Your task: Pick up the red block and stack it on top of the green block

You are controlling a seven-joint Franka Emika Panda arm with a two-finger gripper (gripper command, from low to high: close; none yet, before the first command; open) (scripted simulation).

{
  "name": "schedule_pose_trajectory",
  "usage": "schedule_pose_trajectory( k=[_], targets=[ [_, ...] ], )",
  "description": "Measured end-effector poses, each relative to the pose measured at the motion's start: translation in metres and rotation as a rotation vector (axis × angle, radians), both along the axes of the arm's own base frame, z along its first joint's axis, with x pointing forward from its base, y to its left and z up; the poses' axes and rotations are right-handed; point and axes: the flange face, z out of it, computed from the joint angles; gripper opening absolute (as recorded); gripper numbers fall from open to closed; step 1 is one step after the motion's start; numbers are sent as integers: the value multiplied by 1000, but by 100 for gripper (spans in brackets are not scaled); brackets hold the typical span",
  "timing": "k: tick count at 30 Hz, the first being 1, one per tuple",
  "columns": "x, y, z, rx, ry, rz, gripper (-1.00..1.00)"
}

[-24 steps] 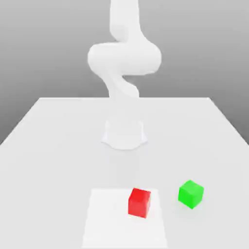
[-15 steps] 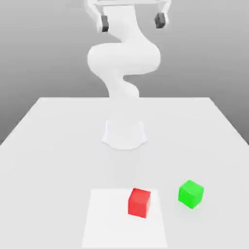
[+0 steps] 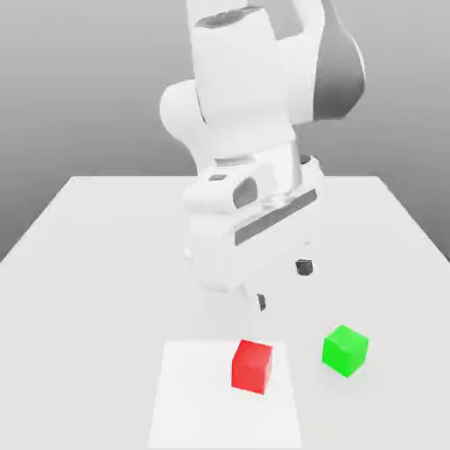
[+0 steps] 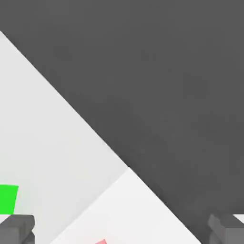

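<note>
Gripper [image 3: 282, 284] spread wide, empty, above table [image 3: 105, 255], behind blocks. Red block [image 3: 252, 366] on pale near patch [image 3: 193, 404], green block [image 3: 344, 350] just right, apart. Hand view crops both: green [image 4: 8, 199] partly, red [image 4: 101, 241] to sliver.

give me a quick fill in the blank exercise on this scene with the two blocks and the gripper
1. The red block rests on a paler ____ patch of the table.
2. In the exterior view, the green block sits to the ____ of the red block.
3. The gripper hangs above the blocks with its fingers ____.
4. Nothing is stacked on the ____ block yet.

Missing words: square; right; open; green
</note>
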Motion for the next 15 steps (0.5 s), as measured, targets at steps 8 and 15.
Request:
schedule_pose_trajectory(
  k=[8,15],
  targets=[
    [-39,-3,-76,-164,73,273,0],
    [-40,-6,-96,-211,65,334,0]
  ],
)
